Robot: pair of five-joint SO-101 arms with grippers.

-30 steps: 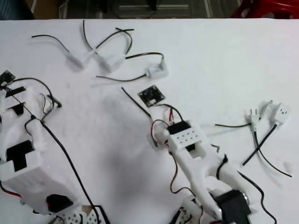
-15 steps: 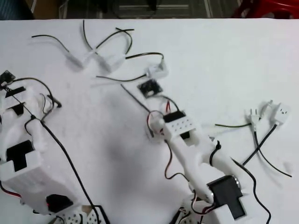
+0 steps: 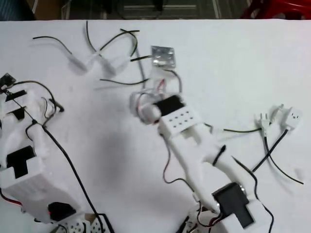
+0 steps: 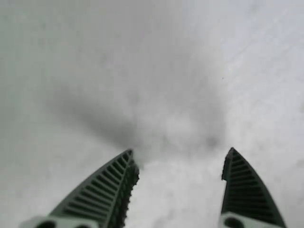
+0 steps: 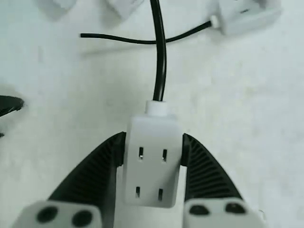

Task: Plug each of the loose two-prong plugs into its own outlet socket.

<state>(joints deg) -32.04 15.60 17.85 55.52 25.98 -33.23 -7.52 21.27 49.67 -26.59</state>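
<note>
1. White outlet socket (image 5: pixel 151 175) clenched in right pincer (image 5: pixel 153 140), upper centre of high view.
2. Left pincer (image 4: pixel 178 161) released, empty.
3. Judged best: level socket, line slots squarely with loose plug (image 3: pixel 265 121) prongs, push straight.

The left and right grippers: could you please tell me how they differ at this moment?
The left gripper is open, while the right gripper is shut. The left gripper holds nothing above the table; the right gripper clamps a white outlet socket by its sides, its black cord leading away. Both have dark ribbed fingers.
</note>
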